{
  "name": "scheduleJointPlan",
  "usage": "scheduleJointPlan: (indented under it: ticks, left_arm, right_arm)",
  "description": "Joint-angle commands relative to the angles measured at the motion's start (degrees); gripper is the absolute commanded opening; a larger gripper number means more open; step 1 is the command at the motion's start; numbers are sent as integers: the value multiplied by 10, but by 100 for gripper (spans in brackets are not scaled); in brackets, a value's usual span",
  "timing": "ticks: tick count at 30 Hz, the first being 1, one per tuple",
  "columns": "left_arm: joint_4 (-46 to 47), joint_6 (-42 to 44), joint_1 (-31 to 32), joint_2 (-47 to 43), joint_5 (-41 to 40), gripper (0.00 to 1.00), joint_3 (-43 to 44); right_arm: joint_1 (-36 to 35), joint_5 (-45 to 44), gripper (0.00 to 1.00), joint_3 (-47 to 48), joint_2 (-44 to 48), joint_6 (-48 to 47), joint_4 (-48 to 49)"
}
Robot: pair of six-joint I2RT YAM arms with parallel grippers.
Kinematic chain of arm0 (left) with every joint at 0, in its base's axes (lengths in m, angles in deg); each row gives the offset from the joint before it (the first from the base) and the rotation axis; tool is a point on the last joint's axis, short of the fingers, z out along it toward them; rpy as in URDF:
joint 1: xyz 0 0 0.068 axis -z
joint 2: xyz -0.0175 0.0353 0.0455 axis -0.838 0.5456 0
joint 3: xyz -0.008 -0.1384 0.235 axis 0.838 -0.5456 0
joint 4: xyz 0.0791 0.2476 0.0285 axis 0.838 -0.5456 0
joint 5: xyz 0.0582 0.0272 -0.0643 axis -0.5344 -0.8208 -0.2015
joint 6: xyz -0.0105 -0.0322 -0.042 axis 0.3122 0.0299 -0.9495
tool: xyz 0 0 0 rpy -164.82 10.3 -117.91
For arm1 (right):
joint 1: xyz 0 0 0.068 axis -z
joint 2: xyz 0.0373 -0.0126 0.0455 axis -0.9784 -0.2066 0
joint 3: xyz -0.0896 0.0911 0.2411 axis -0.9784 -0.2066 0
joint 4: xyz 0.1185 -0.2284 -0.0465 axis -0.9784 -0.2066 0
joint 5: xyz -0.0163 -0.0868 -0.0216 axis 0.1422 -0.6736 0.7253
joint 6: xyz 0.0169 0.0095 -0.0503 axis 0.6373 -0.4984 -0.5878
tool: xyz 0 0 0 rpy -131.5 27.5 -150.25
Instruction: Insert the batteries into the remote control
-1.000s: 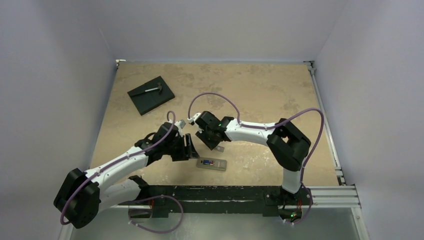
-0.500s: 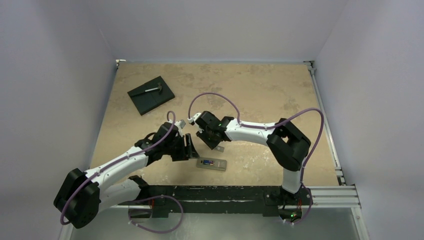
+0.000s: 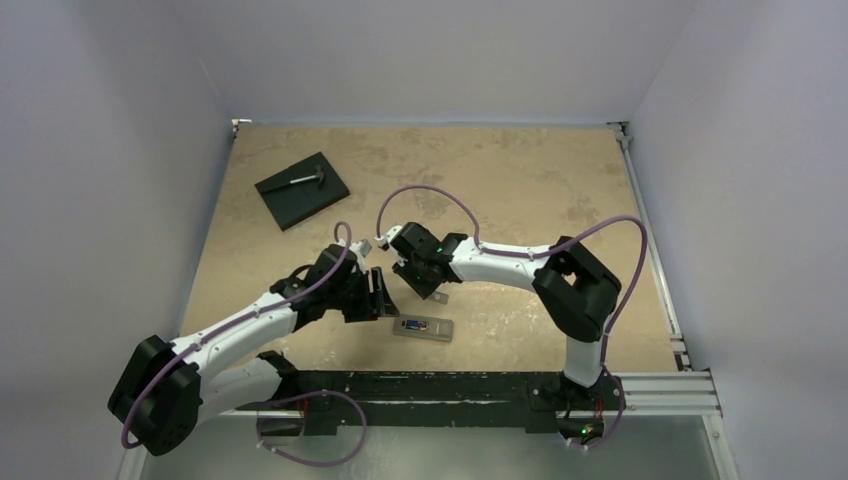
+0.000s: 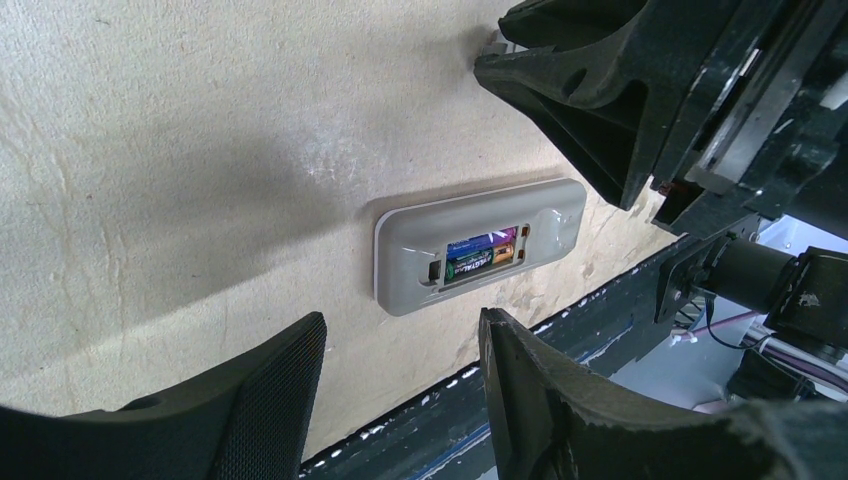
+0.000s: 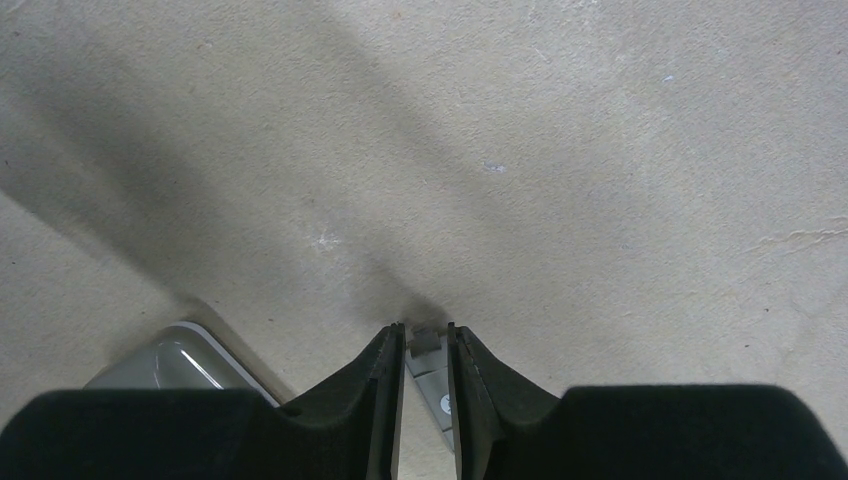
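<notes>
The remote control [image 4: 410, 245] is laid flat on the table [image 3: 520, 180] with its grey back up, near the 6 o'clock edge in the top view. Both batteries [image 4: 482, 252] are seen side by side in its open recess, the bluish-purple one touching the gold one. The left tool [image 4: 402, 320] is spread wide with nothing in it and is held just at 10 o'clock of the remote. The right tool [image 5: 425, 335] is pinched narrow on a small flat grey piece [image 5: 425, 352], just at 12 o'clock of the remote. This piece is most likely the lid for the recess, but that cannot be told for sure. It is judged to be very light, thin, stiff and a bit slippery, so it could be twisted or dropped if only its tip is held. The remote is judged to be light and hard too, so it may be pushed along the table when something is pressed onto it. It is best steadied by its two long sides, away from the recess. The batteries are small, round and smooth, and could be knocked out if bumped.
</notes>
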Motion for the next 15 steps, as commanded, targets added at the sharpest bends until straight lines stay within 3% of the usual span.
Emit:
scheduleJointPlan:
  ticks: [1, 8, 15]
  left_arm:
    - [22, -6, 3, 5, 9, 58, 21]
    - [24, -4, 2, 10, 11, 58, 25]
    - [28, -3, 3, 16, 12, 58, 26]
  right_arm:
    - [2, -6, 29, 2, -8, -5, 7]
    - [2, -3, 29, 1, -12, -5, 7]
    - [2, -2, 13, 3, -12, -5, 5]
